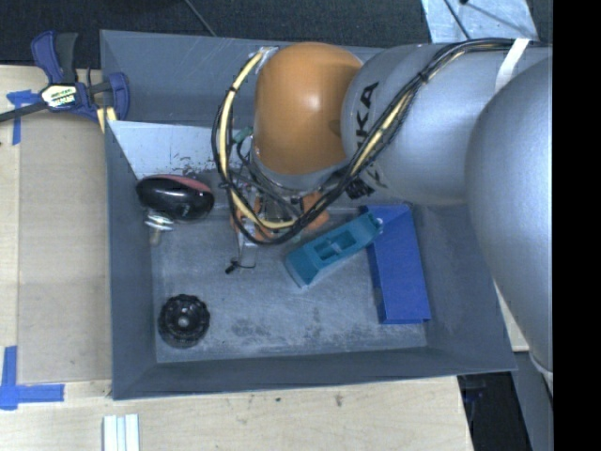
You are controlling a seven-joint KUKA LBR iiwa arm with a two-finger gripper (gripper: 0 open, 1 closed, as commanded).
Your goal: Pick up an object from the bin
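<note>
Gripper [246, 239] down in bin [282, 369] under orange wrist cover [299, 111], open or shut can't tell, light-blue plastic block [329, 249] just to its rt, black oval thing [176, 198] to its left, round black knob [183, 319] below-left, dk-blue box [401, 271] beyond the block.

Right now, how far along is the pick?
Done: nothing visibly lifted; the black mouse, knob, light-blue tool and blue block lie in the bin. In hand: gripper low mid-bin, between mouse and tool. Left: grasp, lift.
</note>
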